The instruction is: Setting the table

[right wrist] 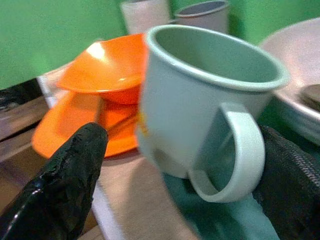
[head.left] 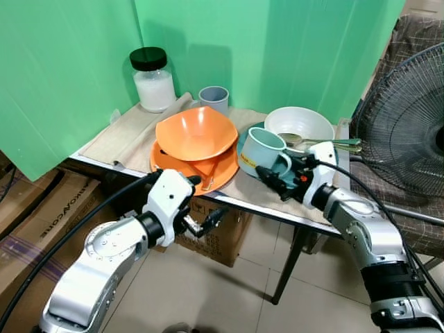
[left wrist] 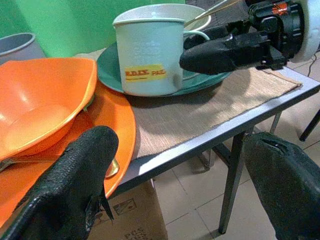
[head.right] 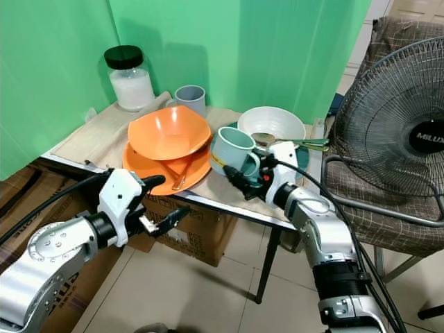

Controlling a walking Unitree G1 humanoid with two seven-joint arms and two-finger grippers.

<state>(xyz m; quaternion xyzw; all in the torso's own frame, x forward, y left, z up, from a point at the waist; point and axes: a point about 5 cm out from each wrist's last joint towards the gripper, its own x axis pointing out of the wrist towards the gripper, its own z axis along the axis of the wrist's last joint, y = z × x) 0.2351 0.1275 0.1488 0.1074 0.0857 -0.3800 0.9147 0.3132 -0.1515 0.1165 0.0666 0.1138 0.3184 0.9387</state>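
A pale green mug (head.left: 263, 152) with a yellow label stands on a teal plate (left wrist: 107, 67) near the table's front edge. My right gripper (head.left: 281, 182) is open at the mug's handle (right wrist: 240, 150), one finger on each side of it. A white bowl (head.left: 300, 123) holding a spoon (head.left: 326, 143) sits behind the mug. To the left an orange bowl (head.left: 194, 133) rests on an orange plate (head.left: 222, 173). My left gripper (head.left: 182, 201) hangs open just in front of the table's front edge, by the orange plate.
A grey cup (head.left: 214, 99) and a black-lidded jar (head.left: 152, 80) stand at the back of the cloth-covered table (head.left: 277, 208). A fan (head.left: 409, 125) stands close on the right. Cardboard boxes (head.left: 222, 239) lie under the table, and green screens stand behind it.
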